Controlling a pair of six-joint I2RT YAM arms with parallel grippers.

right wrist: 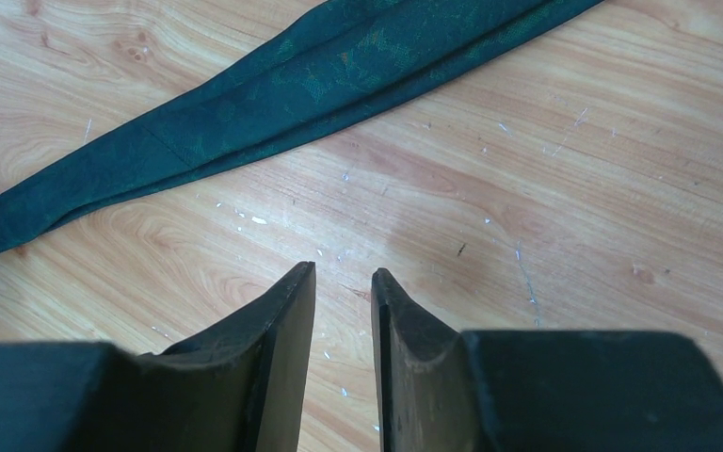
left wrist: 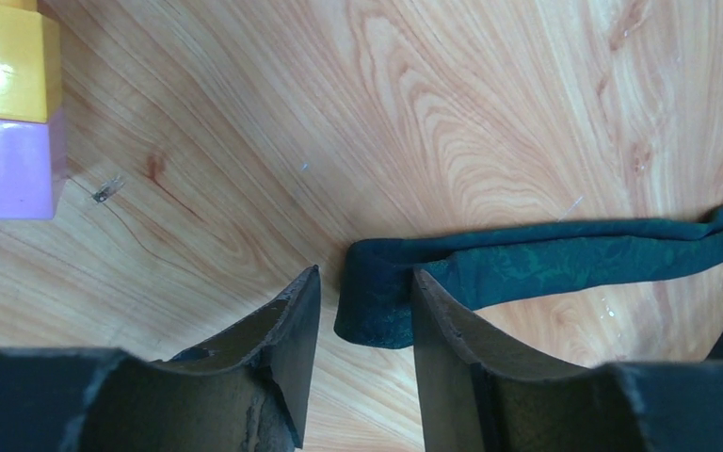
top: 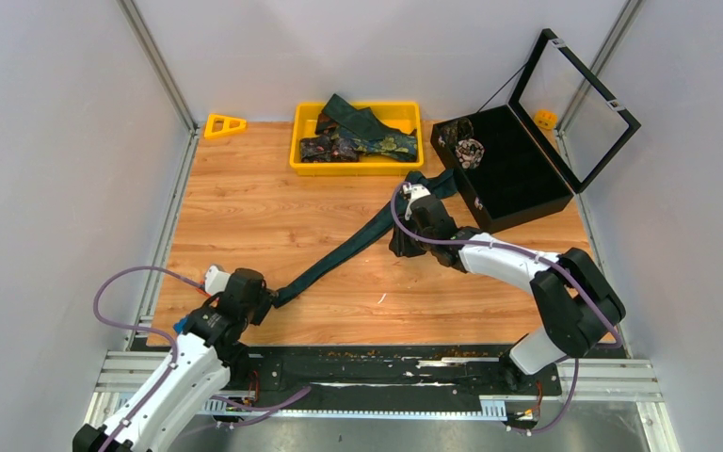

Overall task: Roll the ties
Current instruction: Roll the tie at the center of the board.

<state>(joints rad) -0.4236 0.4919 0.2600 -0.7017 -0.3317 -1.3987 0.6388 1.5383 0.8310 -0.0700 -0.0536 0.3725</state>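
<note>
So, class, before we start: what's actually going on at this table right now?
Two robot arms are working on a dark teal tie stretched diagonally across the wooden table. The left pincer stands open around its folded-over narrow end; no roll yet. The right pincer is empty, beside the wider part. More ties lie in the yellow tray.

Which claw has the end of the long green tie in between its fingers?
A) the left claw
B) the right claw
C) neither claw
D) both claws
A: the folded end of the green tie lies between the parted fingers of the left claw, while the right claw has only bare table in its gap.
</note>
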